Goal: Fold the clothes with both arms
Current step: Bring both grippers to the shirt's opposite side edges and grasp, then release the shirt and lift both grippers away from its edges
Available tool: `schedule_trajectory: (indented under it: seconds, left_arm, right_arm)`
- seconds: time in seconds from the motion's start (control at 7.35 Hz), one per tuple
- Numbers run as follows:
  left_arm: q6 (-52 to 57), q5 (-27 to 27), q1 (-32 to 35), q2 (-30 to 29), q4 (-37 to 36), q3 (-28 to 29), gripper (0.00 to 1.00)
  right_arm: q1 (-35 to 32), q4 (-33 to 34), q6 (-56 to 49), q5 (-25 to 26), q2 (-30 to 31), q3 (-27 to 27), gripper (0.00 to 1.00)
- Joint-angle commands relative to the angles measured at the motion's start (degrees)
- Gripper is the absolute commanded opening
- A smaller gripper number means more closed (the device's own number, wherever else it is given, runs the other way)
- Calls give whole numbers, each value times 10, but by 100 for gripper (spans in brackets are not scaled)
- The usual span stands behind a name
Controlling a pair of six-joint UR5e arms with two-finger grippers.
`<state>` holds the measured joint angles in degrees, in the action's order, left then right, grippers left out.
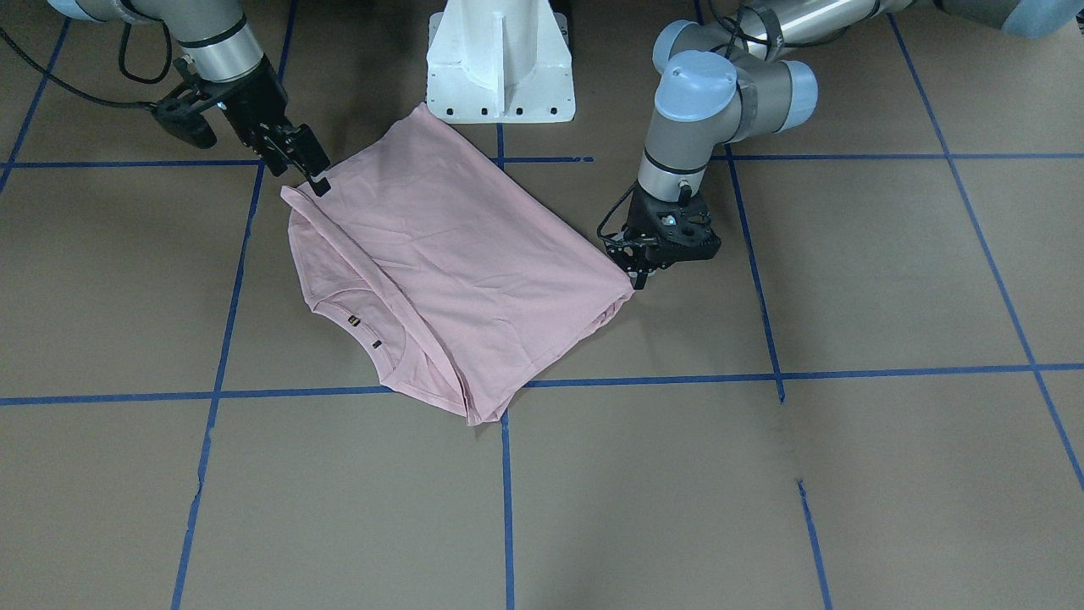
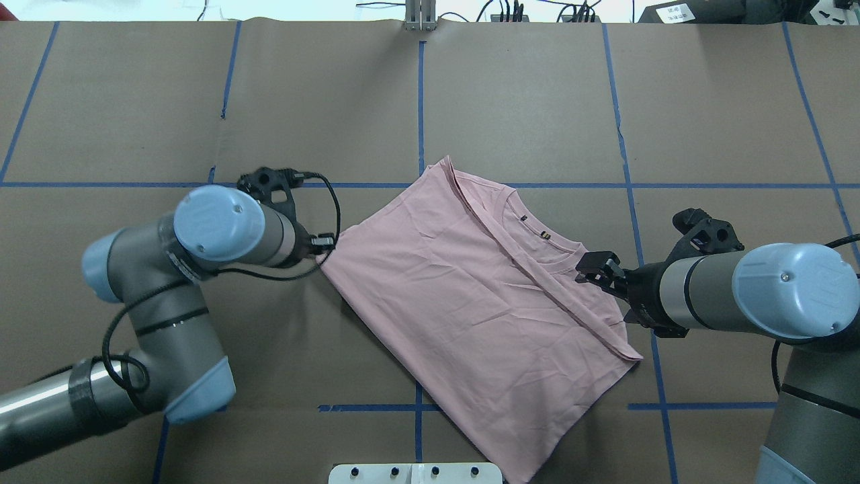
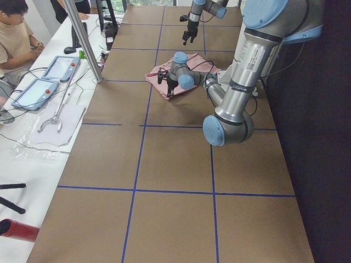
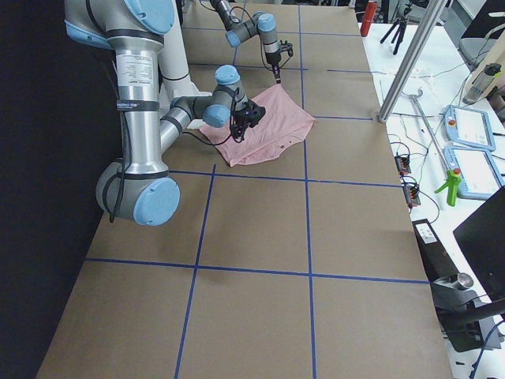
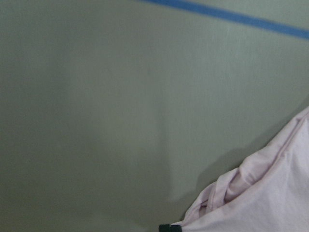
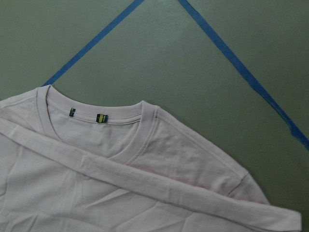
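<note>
Folded pink T-shirt lying between two pincers.
The T-shirt (image 2: pixel 470 302) lies slantwise at the centre of the overhead frame on the brown surface (image 2: pixel 537 101), with its neckline (image 6: pixel 120 112) toward the upper right. The left pincer (image 1: pixel 637 280) meets the shirt's corner at that frame's left; it is clenched. The right pincer (image 2: pixel 600 270) hovers released beside the neckline.

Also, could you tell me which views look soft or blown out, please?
Left wrist view: soft throughout, the T-shirt corner blurred, its shadow on the table. Right wrist view: sharp, collar stitching crisp. Overhead view: even light, far strip beyond the table blown white.
</note>
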<state>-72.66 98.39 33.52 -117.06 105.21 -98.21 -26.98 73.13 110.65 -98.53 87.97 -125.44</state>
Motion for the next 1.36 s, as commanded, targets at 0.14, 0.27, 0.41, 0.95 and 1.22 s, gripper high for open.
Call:
schedule_trajectory:
  seconds: [0.14,0.27,0.41,0.95,1.22]
  left_arm:
    - [62,-2,96,-134,128,237,0]
    - [100,-3,127,-172,171,319,0]
    - [105,-5,139,-198,221,387,0]
    - [96,63,152,-151,244,288,30]
    - [92,85,158,-121,192,215,31]
  right_arm:
    - [-2,0,3,4,-3,0,100]
    - [-1,0,4,9,-3,2,100]
    - [-1,-2,4,9,-3,2,100]
    - [24,4,13,41,-110,81,100]
    - [61,5,56,43,-149,108,100]
